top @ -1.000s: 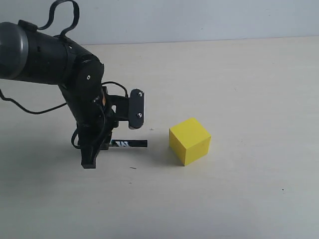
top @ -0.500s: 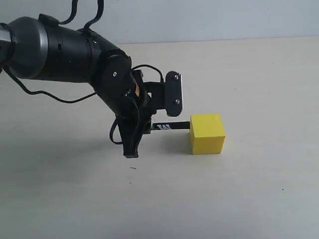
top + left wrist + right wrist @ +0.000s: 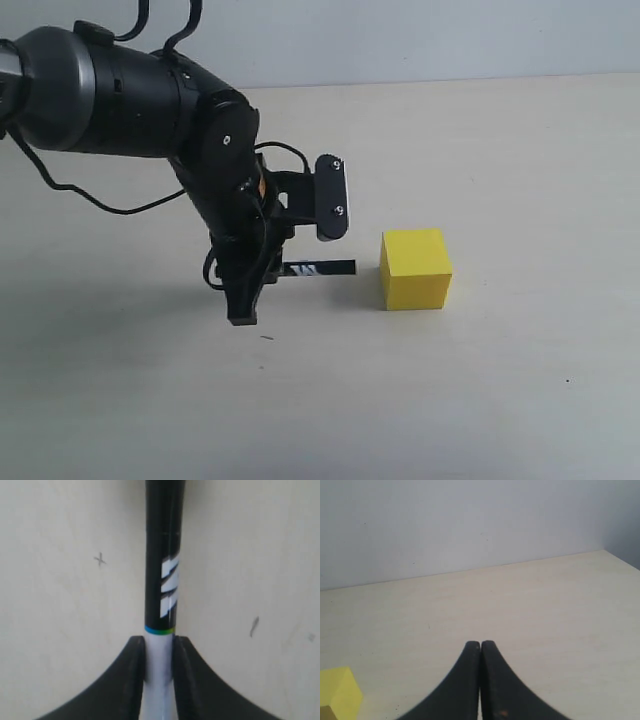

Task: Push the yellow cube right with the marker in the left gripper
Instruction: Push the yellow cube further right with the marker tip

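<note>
Fingers [image 3: 131,672] of the black left gripper [image 3: 160,647] are clamping the slim black-and-white marker [image 3: 318,269], tip just short of the bright yellow matte cube [image 3: 415,268], rightward push seemingly pending.

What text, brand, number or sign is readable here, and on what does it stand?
No readable word or number in any view.
marker: a white slanted-stripe logo on its black half, not legible as letters.
yellow cube and left gripper: no lettering shows.

Robotics lab bench, pale wooden tabletop [image 3: 520,150], plain white wall [image 3: 400,40], black robot arm [image 3: 120,100]
</note>
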Robot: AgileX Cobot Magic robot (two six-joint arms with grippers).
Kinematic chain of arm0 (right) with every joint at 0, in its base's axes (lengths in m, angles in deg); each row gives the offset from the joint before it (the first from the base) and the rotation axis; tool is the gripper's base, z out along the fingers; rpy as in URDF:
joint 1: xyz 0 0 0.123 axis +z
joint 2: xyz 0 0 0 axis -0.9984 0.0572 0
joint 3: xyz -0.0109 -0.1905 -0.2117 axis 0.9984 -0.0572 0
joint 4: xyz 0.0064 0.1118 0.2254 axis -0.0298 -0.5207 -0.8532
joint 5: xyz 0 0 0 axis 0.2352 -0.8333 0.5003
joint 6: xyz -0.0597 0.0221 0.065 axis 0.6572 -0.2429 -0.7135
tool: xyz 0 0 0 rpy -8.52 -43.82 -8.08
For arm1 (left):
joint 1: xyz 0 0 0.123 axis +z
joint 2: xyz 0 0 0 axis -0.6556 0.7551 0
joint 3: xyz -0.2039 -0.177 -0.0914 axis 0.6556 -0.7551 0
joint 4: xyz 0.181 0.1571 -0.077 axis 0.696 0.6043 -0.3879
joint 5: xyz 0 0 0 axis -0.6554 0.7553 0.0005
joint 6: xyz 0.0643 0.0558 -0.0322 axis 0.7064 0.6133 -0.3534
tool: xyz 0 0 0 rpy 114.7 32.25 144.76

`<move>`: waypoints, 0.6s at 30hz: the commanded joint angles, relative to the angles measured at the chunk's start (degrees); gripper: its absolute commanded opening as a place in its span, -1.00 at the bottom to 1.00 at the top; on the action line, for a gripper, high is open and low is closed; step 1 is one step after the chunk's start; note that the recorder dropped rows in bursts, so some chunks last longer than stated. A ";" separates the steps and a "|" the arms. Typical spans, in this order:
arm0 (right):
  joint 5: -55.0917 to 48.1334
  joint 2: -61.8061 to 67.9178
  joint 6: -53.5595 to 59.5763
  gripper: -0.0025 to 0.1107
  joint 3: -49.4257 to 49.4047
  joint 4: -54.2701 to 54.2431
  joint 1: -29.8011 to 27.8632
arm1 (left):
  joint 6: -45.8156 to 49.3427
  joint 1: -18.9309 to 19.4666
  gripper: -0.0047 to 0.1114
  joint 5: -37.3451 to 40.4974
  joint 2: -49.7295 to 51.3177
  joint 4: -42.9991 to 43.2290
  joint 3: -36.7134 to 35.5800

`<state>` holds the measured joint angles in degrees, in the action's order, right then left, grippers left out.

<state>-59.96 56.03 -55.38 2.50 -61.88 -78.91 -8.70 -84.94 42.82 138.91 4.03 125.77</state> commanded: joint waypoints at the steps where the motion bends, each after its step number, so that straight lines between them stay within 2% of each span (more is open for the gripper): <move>1: 0.33 -0.28 0.37 -0.96 -0.32 0.42 -0.16 | -0.52 -1.26 -0.92 -4.02 2.25 -4.81 2.85; 5: 0.33 -0.28 0.37 -0.96 -0.32 0.42 -0.16 | -0.52 -2.86 -0.92 -3.74 3.80 -5.91 4.03; 8: 0.33 -0.28 0.37 -0.96 -0.32 0.42 -0.16 | -0.52 -2.89 -0.92 -0.02 4.04 -5.91 4.03; 14: 0.33 -0.28 0.37 -0.96 -0.32 0.42 -0.16 | -0.64 0.03 -0.92 8.53 4.04 -4.90 4.03; 18: 0.33 -0.28 0.37 -0.96 -0.32 0.42 -0.16 | -0.76 1.88 -0.92 8.86 4.04 -4.90 4.14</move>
<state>-59.96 56.03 -55.38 2.50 -61.88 -78.91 -8.94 -84.30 51.22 142.99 -0.94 129.45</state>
